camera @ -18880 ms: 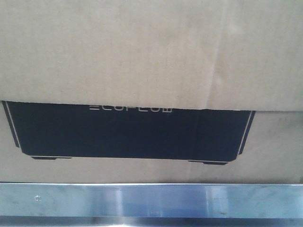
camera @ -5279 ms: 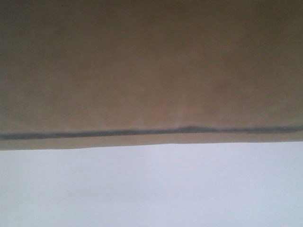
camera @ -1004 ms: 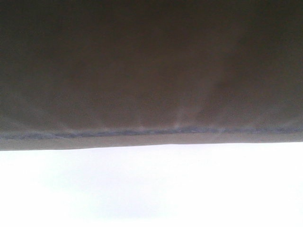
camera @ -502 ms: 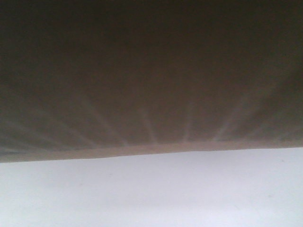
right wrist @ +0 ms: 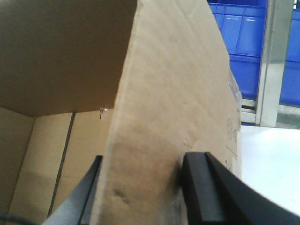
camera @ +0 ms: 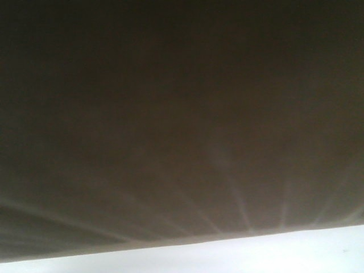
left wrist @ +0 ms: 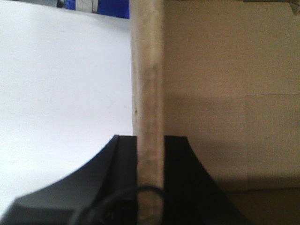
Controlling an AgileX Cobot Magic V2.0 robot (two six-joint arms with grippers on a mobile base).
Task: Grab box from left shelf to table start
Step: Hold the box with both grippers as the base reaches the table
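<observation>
Evidently the box (camera: 182,114) hangs between two pinching grippers, low over the white table (left wrist: 61,84).

The left gripper (left wrist: 150,154) is clenched on the upright edge of one carton wall, with one black finger (left wrist: 119,173) outside toward the table and the other inside the open carton. The right gripper (right wrist: 143,187) is likewise closed on the opposite wall, which rises straight away from its fingers. The carton thus lies directly between the arms, neither arm nearer. In the front view its brown face fills nearly the whole frame. Its lower edge slants, leaving a wider strip of table at the right. Whether the base touches the table cannot be told. Setting it down would probably call for an even descent of both arms. Blue bins (right wrist: 243,42) stand far behind.
</observation>
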